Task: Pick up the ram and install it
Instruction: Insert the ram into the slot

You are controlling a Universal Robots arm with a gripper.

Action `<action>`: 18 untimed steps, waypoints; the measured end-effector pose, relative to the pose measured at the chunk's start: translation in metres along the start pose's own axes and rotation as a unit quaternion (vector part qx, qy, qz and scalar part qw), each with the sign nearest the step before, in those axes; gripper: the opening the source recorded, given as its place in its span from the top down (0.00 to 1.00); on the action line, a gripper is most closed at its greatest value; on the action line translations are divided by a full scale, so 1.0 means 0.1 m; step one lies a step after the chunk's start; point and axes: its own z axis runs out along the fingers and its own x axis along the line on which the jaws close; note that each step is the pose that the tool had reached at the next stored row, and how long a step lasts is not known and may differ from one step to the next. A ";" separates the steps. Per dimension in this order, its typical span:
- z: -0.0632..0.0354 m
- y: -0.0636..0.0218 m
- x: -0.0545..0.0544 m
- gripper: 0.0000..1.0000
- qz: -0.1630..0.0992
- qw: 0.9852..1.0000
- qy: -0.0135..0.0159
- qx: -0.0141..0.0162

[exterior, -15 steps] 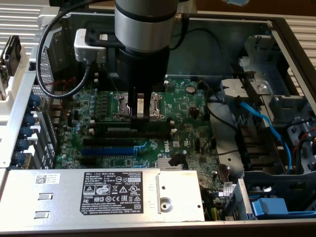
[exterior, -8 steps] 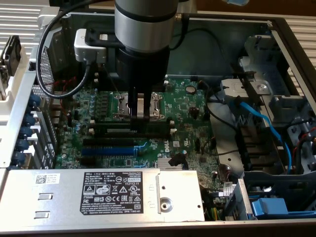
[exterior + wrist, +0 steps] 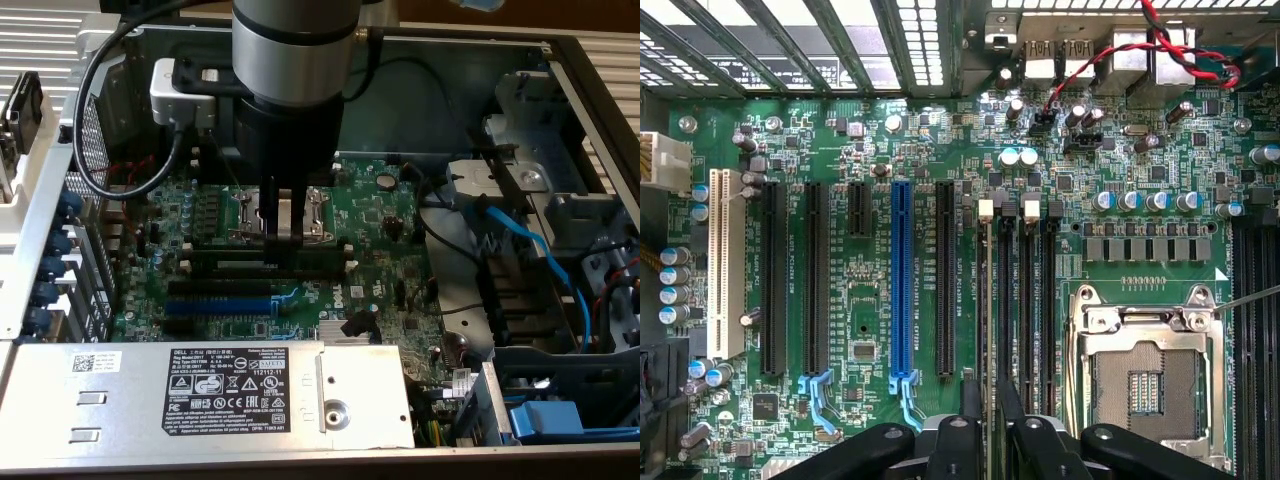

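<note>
The ram (image 3: 987, 300) stands edge-on in the outermost of the black memory slots (image 3: 1025, 300), the one nearest the expansion slots, on the green motherboard (image 3: 860, 350). My gripper (image 3: 990, 392) straddles the middle of it, a black finger on each side, with a small gap showing, so it is open. In the exterior view the gripper (image 3: 283, 238) points straight down onto the memory slots (image 3: 230, 262) in the middle of the open computer case. The stick's pale label shows from this angle.
A blue expansion slot (image 3: 902, 280) and black ones lie beside the memory slots. The metal CPU socket (image 3: 1145, 385) sits on the other side. A silver power supply (image 3: 200, 390) borders the board in front. Blue cables (image 3: 540, 250) and drive cages stand at the exterior view's right.
</note>
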 end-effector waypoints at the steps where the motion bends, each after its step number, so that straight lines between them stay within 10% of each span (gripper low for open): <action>1: 0.000 0.000 0.00 0.79 0.000 1.000 0.000 0.000; 18: -0.065 0.002 0.00 0.79 0.000 1.000 0.000 0.000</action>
